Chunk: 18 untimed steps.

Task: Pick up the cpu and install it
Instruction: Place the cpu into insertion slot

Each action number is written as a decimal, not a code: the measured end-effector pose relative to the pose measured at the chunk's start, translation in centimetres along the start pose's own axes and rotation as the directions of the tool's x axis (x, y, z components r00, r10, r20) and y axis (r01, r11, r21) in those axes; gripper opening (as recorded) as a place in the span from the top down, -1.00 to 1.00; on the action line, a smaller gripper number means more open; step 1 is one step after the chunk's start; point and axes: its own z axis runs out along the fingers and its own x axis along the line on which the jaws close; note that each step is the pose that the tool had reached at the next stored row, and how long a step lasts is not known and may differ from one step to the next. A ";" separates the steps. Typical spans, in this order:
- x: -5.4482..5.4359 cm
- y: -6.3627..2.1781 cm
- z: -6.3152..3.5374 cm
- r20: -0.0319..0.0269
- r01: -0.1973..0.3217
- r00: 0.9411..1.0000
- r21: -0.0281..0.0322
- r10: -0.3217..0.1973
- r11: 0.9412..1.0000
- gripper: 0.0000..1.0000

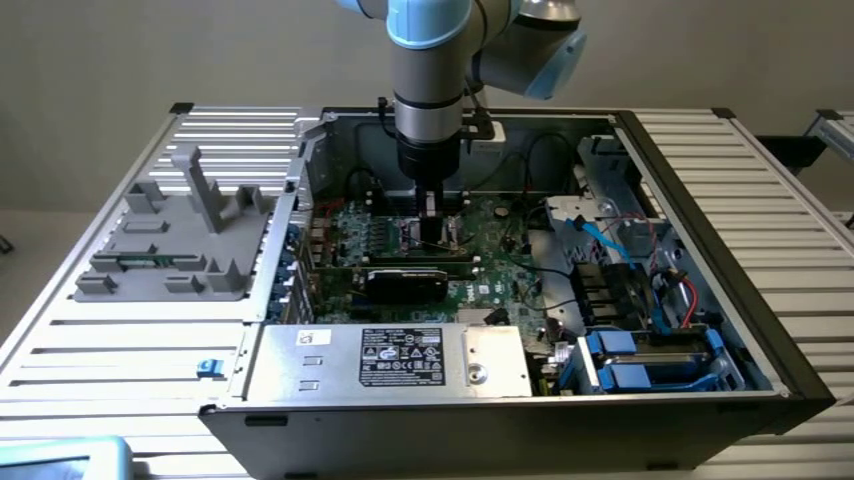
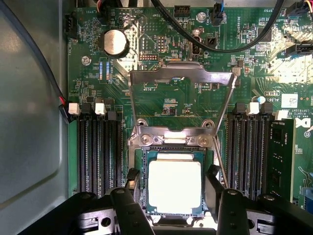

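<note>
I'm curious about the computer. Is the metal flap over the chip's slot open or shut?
Open. The metal flap is swung back off the socket, leaving the silver cpu uncovered.

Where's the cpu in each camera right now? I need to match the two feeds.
Exterior view: beneath the gripper, over the green motherboard, too small to pick out.
Wrist view: the cpu lies flat in the socket, beside the raised metal frame.
Shared landmark: the green motherboard.

Grey-blue arm [image 1: 424,90] — black gripper [image 1: 438,236]
</note>
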 end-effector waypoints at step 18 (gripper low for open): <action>0.0 -0.08 -0.27 0.004 -0.005 1.000 0.000 0.005 1.000 -0.25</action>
